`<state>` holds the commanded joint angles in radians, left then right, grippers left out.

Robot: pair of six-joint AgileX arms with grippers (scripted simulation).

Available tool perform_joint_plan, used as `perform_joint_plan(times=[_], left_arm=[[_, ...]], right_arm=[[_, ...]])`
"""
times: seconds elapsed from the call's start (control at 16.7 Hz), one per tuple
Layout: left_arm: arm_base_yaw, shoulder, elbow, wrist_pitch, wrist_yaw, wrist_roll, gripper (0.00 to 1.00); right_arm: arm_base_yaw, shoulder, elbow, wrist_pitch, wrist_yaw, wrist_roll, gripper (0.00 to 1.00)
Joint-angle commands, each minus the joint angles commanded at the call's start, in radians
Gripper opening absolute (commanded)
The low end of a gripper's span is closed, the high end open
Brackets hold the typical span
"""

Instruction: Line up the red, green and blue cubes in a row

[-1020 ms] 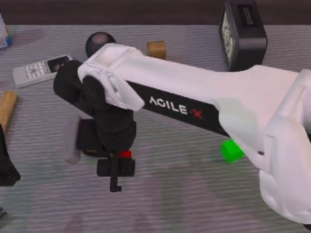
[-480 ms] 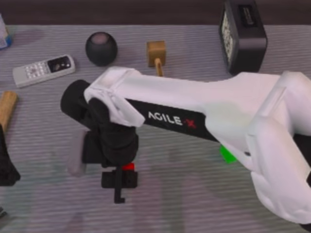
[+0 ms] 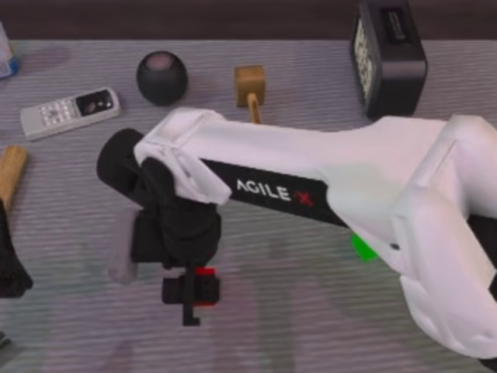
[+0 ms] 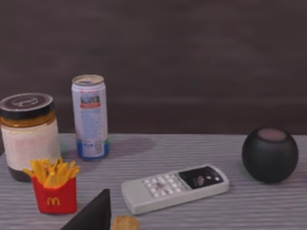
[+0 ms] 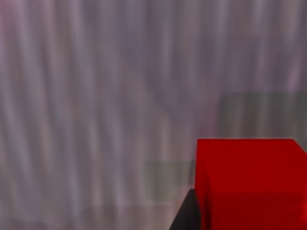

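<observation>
A: Where is the right arm?

B: It reaches across the table from the top view's right, and the right gripper [image 3: 191, 291] points down over the lower left-centre of the striped table [image 3: 311, 326].

A: Is its claw holding anything?

B: The red cube [image 3: 205, 272] shows as a small red patch at the black fingers. In the right wrist view the red cube [image 5: 249, 184] fills one corner, with a dark finger [image 5: 187, 215] right against its side. The claw looks narrowed onto it, so I take it as gripping the cube.

A: And the other cubes?

B: The green cube [image 3: 361, 246] peeks out from under the white forearm, well to the right of the red one. I see no blue cube in any view.

A: The left arm?

B: Parked at the left edge; only a dark part shows there, and I cannot tell how its claw stands.

A: What else sits on the table?

B: Along the far side: a white remote [image 3: 70, 112], a dark round speaker [image 3: 161, 77], a wooden mallet [image 3: 250, 84] and a black box [image 3: 390, 53]. A wooden piece [image 3: 11, 172] lies at the left edge. The left wrist view shows the remote [image 4: 175, 188], the speaker [image 4: 269, 155], a drinks can [image 4: 89, 116], a jar [image 4: 28, 134] and a red carton of fries [image 4: 52, 185].
</observation>
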<state>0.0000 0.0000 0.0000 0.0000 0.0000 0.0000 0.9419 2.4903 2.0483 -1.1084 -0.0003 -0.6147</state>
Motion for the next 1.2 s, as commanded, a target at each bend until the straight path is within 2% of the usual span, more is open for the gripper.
perform_joint_plan(times=[0.24, 0.3, 0.84, 1.2], left_arm=[[0.0, 0.0, 0.0, 0.0, 0.0, 0.0, 1.0], [0.0, 0.0, 0.0, 0.0, 0.0, 0.0, 1.0], [0.0, 0.0, 0.0, 0.0, 0.0, 0.0, 1.0], [0.0, 0.0, 0.0, 0.0, 0.0, 0.0, 1.0]], right_arm=[[0.0, 0.0, 0.0, 0.0, 0.0, 0.0, 0.98], [0.0, 0.0, 0.0, 0.0, 0.0, 0.0, 1.0], [-0.001, 0.0, 0.004, -0.003, 0.0, -0.001, 1.0], [0.005, -0.027, 0.164, -0.201, -0.001, -0.002, 1.0]])
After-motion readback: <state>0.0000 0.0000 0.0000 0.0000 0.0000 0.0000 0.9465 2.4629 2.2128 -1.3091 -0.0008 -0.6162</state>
